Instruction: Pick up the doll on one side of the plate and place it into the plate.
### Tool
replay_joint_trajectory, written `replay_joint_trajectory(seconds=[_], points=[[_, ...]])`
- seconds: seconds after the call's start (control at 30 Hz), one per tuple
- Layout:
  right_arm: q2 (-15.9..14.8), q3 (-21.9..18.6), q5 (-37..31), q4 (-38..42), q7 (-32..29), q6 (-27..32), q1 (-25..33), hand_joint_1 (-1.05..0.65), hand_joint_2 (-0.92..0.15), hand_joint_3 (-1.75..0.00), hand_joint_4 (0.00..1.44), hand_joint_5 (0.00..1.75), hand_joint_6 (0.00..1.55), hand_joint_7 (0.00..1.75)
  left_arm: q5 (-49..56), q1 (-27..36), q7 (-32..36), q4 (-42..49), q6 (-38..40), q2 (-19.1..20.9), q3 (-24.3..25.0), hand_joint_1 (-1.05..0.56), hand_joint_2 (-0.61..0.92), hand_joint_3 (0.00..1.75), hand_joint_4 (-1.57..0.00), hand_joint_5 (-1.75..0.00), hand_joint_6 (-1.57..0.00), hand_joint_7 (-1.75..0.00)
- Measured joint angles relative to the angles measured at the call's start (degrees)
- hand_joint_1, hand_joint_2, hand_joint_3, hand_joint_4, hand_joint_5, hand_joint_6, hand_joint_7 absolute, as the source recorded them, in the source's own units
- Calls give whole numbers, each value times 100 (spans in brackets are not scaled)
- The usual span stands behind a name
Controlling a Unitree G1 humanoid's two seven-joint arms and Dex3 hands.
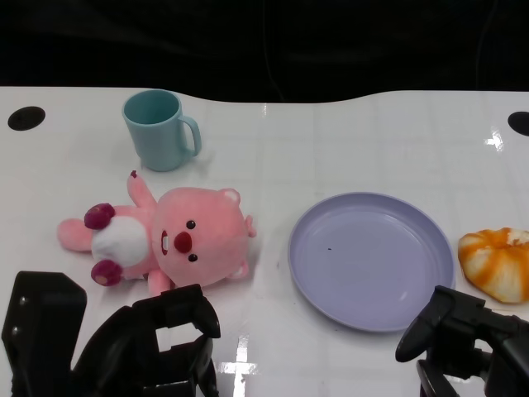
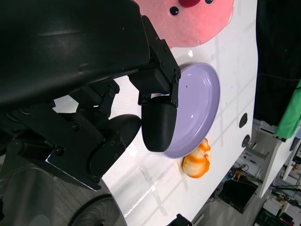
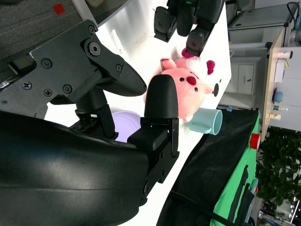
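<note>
A pink plush doll (image 1: 165, 240) with a white belly lies on the white table, to the left of the empty lavender plate (image 1: 370, 260). My left hand (image 1: 157, 343) hovers just in front of the doll, fingers closed, holding nothing. My right hand (image 1: 467, 343) is at the lower right, in front of the plate's near rim, also empty with its fingers closed. The left wrist view shows the doll (image 2: 197, 19) and the plate (image 2: 200, 106) beyond my left hand (image 2: 141, 108). In the right wrist view the doll (image 3: 186, 92) lies beyond my right hand (image 3: 150, 108).
A teal mug (image 1: 159, 130) stands behind the doll. An orange-and-white bun-like toy (image 1: 498, 260) lies right of the plate. The table's far edge meets a black backdrop, and dark round holes (image 1: 26, 117) sit near the table's back corners.
</note>
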Motion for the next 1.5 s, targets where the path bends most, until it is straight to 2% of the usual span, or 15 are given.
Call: replay_joint_trajectory(seconds=[1.17, 1.27, 1.4, 1.47, 1.5], points=[[0, 8, 5, -62, -14, 125, 9, -16, -52, -123, 67, 175, 49, 154, -63, -1, 4, -5, 27, 9, 65, -11, 46, 135, -81, -174, -73, -157], [0, 13, 2, -62, -15, 125, 9, -16, -52, -123, 67, 175, 49, 154, -64, -1, 5, -5, 10, 8, 112, -12, 47, 133, -80, -168, -75, -148], [1, 20, 2, -62, -16, 125, 7, -16, -52, -123, 67, 175, 49, 154, -55, -1, 10, -40, -17, 0, 130, -14, 45, 132, -76, -154, -75, -126], [1, 21, 2, -62, -17, 125, 7, -16, -52, -123, 67, 175, 48, 154, -56, -1, 13, -101, -19, -18, 164, -17, 43, 128, -75, -148, -76, -116], [1, 20, 2, -61, -17, 125, 7, -16, -52, -123, 67, 175, 48, 154, -55, 0, 16, -129, -22, -24, 182, -20, 44, 120, -76, -143, -76, -107]])
